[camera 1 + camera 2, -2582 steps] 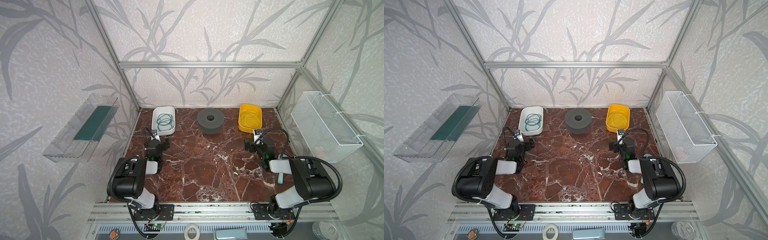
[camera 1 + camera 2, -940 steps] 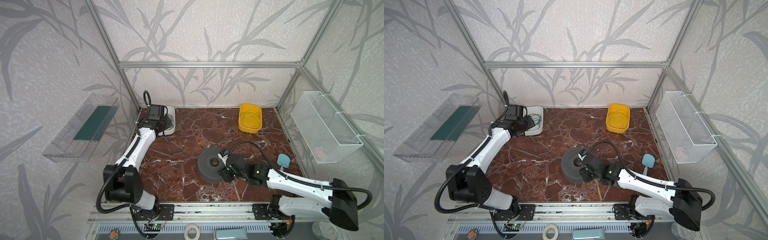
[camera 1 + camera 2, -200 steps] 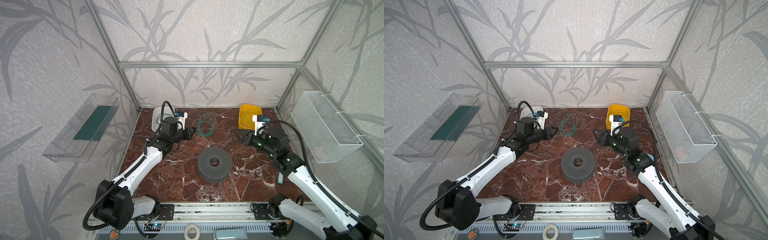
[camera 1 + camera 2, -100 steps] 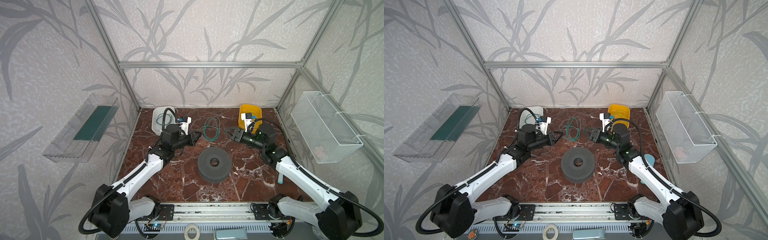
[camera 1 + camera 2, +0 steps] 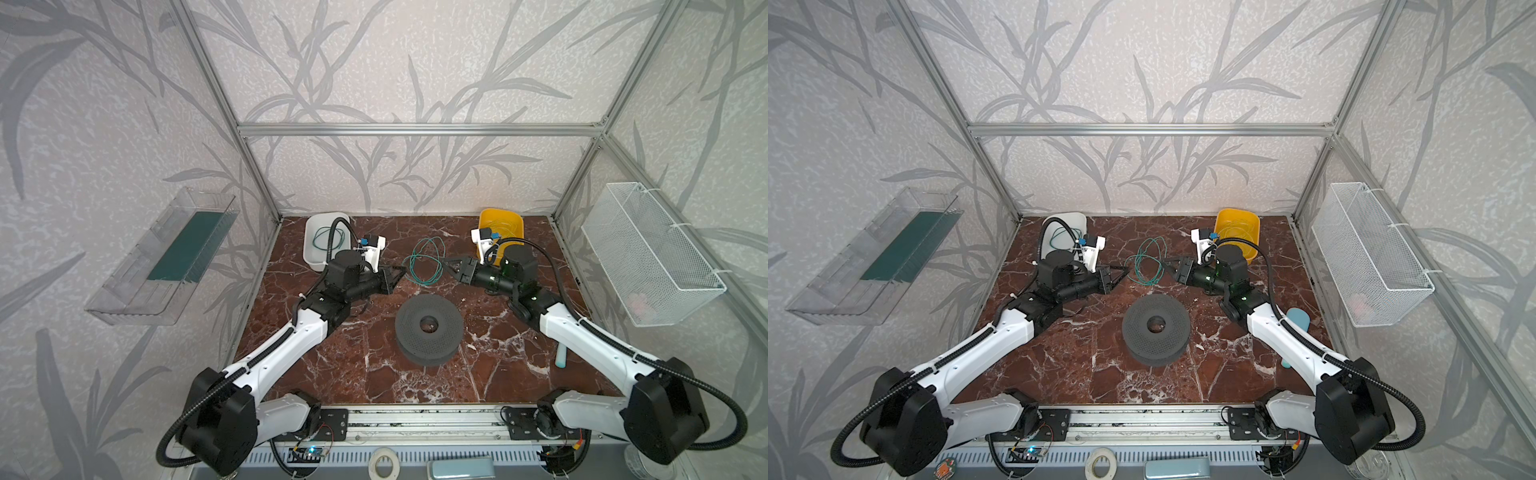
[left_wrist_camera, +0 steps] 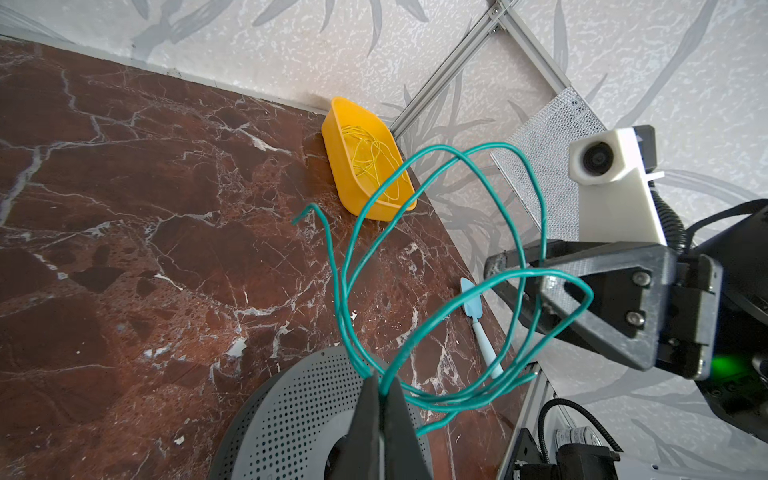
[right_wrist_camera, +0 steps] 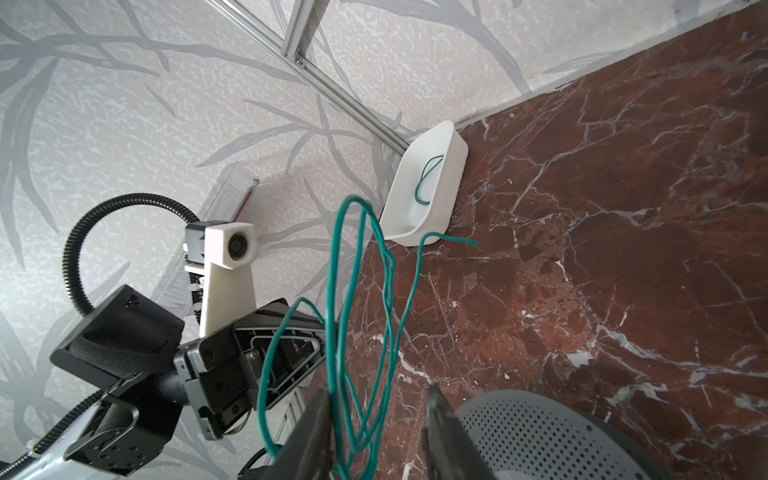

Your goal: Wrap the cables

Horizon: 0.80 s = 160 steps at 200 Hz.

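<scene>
Left wrist view puts us at the hold itself: the left gripper (image 6: pixel 380 380) has its fingers pressed together on the green cable (image 6: pixel 453 402). It pinches several strands of a loose coil that hangs in the air, clear of the marble table (image 6: pixel 124 249). In both top views that coil sits between the two arms, behind the grey perforated spool (image 5: pixel 409 328). A second cable (image 5: pixel 321 249) lies in the white bin (image 5: pixel 308 245) at the far left corner.

Moving right, the right gripper (image 7: pixel 376 395) has its fingers apart, straddling the opposite side of the coil. Strands run between them, close against one finger, but nothing is clamped.

We judge the step in hand to be the move into a two-handed hold, with the wrapping proper not yet begun. The next move calls for the right fingers to shut on the strands without the thin wire slipping out sideways, while the left grip holds firm.

Farther right, the yellow bin (image 5: pixel 515 218) holds pale yellow wire. As for writing, we find no brand, label or text we can read on any arm, bin or spool.
</scene>
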Tool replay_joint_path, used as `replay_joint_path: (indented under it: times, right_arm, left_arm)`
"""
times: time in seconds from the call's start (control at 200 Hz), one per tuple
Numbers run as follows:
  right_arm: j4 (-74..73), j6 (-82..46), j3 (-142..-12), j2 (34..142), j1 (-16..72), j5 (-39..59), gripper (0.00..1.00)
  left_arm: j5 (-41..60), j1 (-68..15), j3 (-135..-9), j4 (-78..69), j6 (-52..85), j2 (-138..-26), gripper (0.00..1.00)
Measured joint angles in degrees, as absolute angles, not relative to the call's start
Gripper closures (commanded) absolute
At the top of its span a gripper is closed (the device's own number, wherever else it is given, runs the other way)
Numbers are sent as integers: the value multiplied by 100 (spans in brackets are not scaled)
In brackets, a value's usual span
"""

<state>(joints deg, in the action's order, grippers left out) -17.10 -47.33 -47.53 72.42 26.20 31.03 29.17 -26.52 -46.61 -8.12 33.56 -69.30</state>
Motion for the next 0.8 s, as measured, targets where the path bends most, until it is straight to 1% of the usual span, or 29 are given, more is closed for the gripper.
replay_joint_path:
  times: [0.04, 0.09, 0.165, 0.235, 0.31, 0.52, 0.665, 0.799]
  right_arm:
    - [-1745, -4742, -4753, 7275, 2620, 3105, 68]
    - [-1796, -4755, -4759, 7308, 2620, 3111, 75]
    - [-1844, -4805, -4786, 7338, 2624, 3120, 82]
    - [-1885, -4818, -4814, 7358, 2624, 3122, 92]
    - [-1894, -4818, -4871, 7376, 2624, 3116, 100]
    - [-1717, -4692, -4897, 7260, 2628, 2757, 100]
    - [-1474, -4550, -4801, 6812, 2504, 2401, 100]
    - [-1302, -4480, -4668, 6405, 2185, 2189, 100]
  left_arm:
    - [2917, -2652, -4661, -803, 3354, -6930, 100]
    - [2917, -2652, -4661, -792, 3345, -6930, 100]
    - [2917, -2655, -4661, -770, 3345, -6930, 100]
    - [2923, -2661, -4661, -773, 3345, -6930, 100]
    - [2926, -2668, -4661, -773, 3345, -6930, 100]
    - [2867, -2670, -4661, -729, 3306, -6860, 100]
    - [2628, -2668, -4578, -652, 3247, -6510, 100]
    - [2344, -2646, -4552, -484, 3135, -6152, 100]
